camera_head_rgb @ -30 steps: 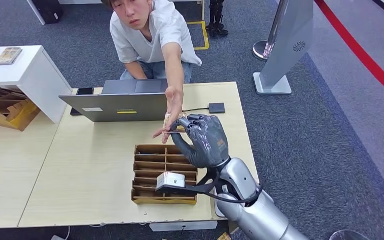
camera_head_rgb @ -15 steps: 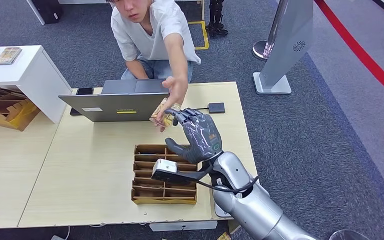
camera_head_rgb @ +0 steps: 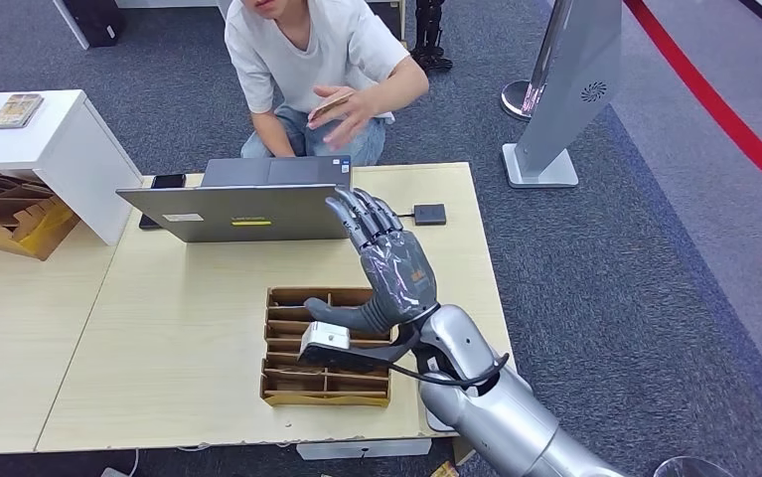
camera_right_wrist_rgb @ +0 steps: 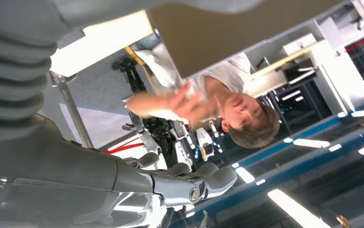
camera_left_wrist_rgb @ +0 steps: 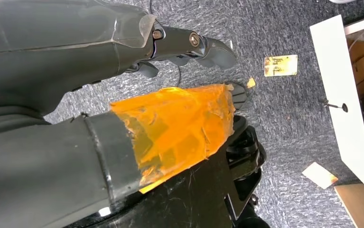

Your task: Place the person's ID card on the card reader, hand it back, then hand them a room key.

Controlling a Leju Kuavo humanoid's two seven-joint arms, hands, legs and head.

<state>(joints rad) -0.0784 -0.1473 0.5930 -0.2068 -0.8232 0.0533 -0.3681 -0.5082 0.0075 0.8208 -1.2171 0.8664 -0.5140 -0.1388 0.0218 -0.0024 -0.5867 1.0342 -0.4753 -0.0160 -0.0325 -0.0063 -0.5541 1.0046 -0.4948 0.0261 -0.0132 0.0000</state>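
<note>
The person (camera_head_rgb: 307, 50) behind the table holds a tan card (camera_head_rgb: 331, 103) in a hand close to the chest; the same raised hand (camera_right_wrist_rgb: 182, 102) shows in the right wrist view. My right hand (camera_head_rgb: 388, 260) hovers over the table in front of the laptop, fingers (camera_right_wrist_rgb: 208, 178) stretched out and apart, holding nothing. The small dark card reader (camera_head_rgb: 429, 214) lies on the table just right of that hand, with a cable running to the laptop. My left hand (camera_left_wrist_rgb: 189, 42) hangs down over the carpet, its fingers loose and empty.
A grey laptop (camera_head_rgb: 242, 204) stands at the table's far side, a phone (camera_head_rgb: 168, 181) beside it. A cardboard divider tray (camera_head_rgb: 302, 383) sits under my right wrist. A white side table (camera_head_rgb: 49, 149) is on the left. A card (camera_left_wrist_rgb: 280, 65) lies on the carpet.
The person took the card from my right hand's fingertips and drew it back to the chest. My right hand let go and spread its fingers.
</note>
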